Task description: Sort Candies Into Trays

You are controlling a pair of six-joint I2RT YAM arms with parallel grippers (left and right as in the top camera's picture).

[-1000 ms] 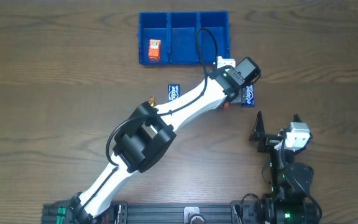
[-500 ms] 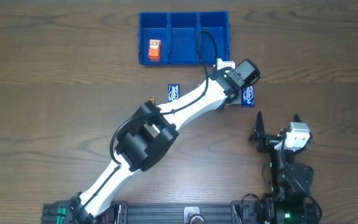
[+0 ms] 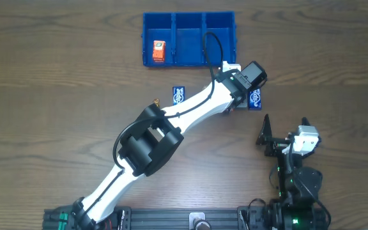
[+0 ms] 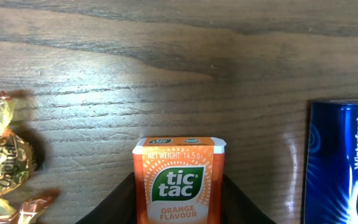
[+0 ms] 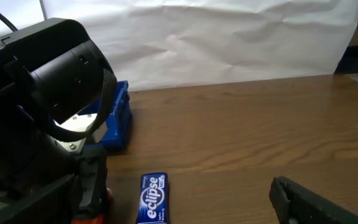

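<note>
An orange candy box (image 4: pixel 179 180) stands between the fingers of my left gripper (image 4: pixel 179 190), which is shut on it just above the wooden table. In the top view that gripper (image 3: pixel 234 103) is below the right end of the blue three-compartment tray (image 3: pixel 189 64). A second orange box (image 3: pixel 159 52) lies in the tray's left compartment. Beside the held box are a blue gum pack (image 4: pixel 344 162) and gold-wrapped candies (image 4: pixel 5 158). Another blue gum pack (image 3: pixel 179 96) lies left of the arm. My right gripper (image 3: pixel 284 128) is open near its base, holding nothing.
The left arm (image 3: pixel 171 121) stretches diagonally across the table's middle. From the right wrist view, the left arm's wrist (image 5: pixel 48 93) looms close, with a blue gum pack (image 5: pixel 153 198) beside it and the tray's corner (image 5: pixel 118 121) behind.
The left wrist has shifted very slightly down to the orange box. The right arm has stayed still.
</note>
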